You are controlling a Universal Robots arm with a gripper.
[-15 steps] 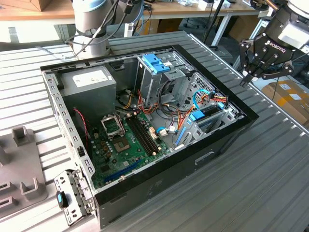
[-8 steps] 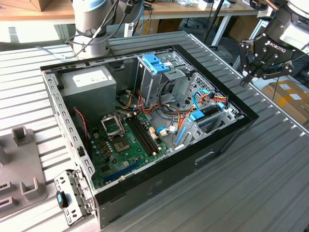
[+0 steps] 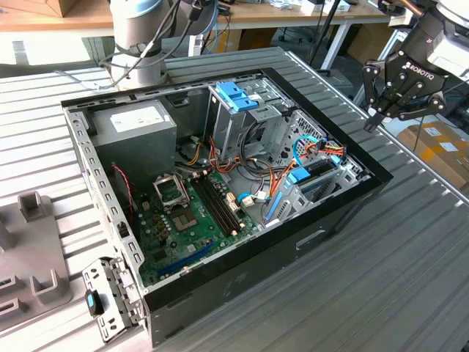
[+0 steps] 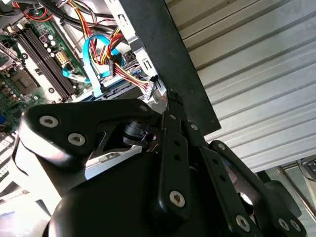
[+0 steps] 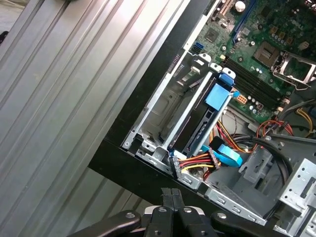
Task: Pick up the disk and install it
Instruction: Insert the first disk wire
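Observation:
The disk point(image 3: 320, 182) stands on edge in the drive bay at the open computer case's corner on the exterior view's right. Only its dark edge point(image 5: 200, 132) shows, with a blue tab point(image 5: 217, 96) on top. Coloured power wires and a blue ribbon cable point(image 5: 224, 153) reach its end. My black gripper point(image 3: 370, 121) hangs above the ribbed table just outside that corner of the case, apart from the disk. In both wrist views its fingers are pressed together at the tips point(image 5: 171, 195) point(image 4: 170, 98), shut with nothing between them.
Inside the case point(image 3: 293, 242) are a green motherboard point(image 3: 190, 213), a grey power-supply box point(image 3: 135, 125) and a metal drive cage with a blue handle point(image 3: 238, 99). The arm's base point(image 3: 139, 37) stands behind the case. Grey fixtures point(image 3: 37, 249) sit at the left, and a cardboard box point(image 3: 440, 143) lies off the table.

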